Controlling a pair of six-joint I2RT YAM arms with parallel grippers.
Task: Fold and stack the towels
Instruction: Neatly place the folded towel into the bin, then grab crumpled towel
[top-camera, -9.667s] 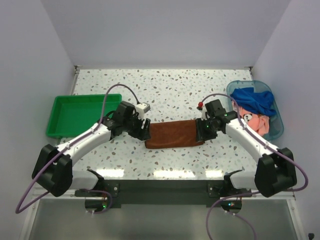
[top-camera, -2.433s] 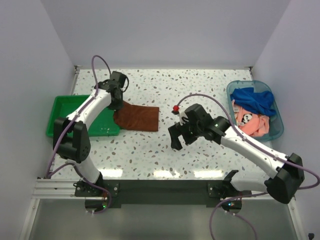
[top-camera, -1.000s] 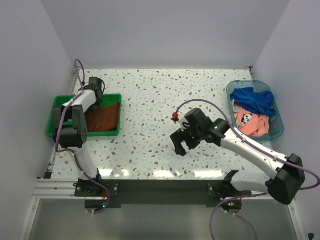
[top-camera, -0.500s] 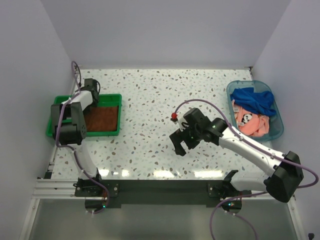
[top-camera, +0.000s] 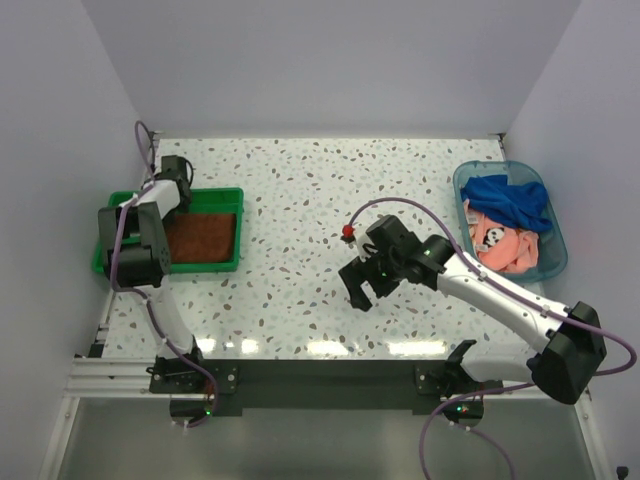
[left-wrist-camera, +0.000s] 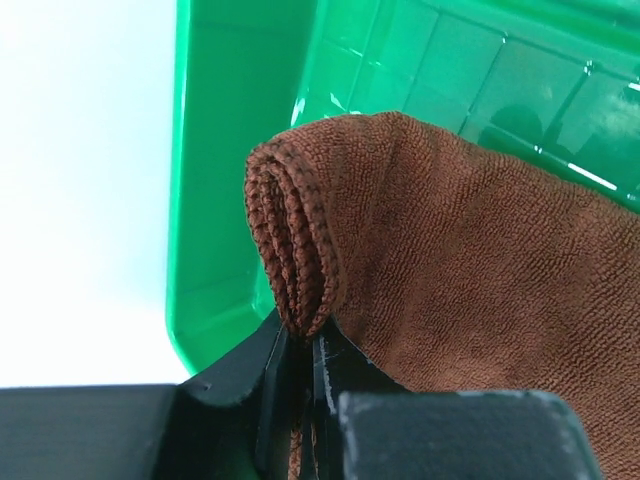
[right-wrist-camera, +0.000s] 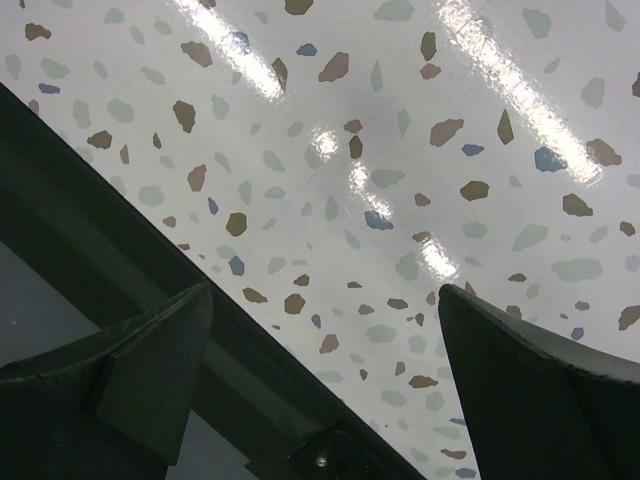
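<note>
Pale, bare walls close round a speckled desk (top-camera: 330, 180). The left end effector (left-wrist-camera: 300, 340) is at the far left corner of the green tray (top-camera: 215, 194). From above it is hidden under its own wrist and arm, so only the wrist camera shows its grip. There its two dark fingers (left-wrist-camera: 240, 365) stand almost together, nipping the rolled, folded edge of the rust-brown towel (left-wrist-camera: 470, 270). The edge rises just beyond the fingertips, and how far the cloth goes down between them cannot be made out. The rest of the towel spreads away to the right of that end effector and lies flat on the tray floor, its far end cut off by the frame. The tray wall stands just to its left.

The right end effector (top-camera: 362, 285) hangs above bare desk near the middle, jaws spread wide with nothing between them. Its wrist camera sees only speckled desk and the dark near edge between the two fingers (right-wrist-camera: 130, 370).

Well off to that end effector's right sits a clear blue tub (top-camera: 500, 164). It holds a crumpled blue towel (top-camera: 510, 200) over a pink towel (top-camera: 500, 242). Both are heaped, so their edges cannot be traced, and an orange patch beneath them is too buried to identify.
</note>
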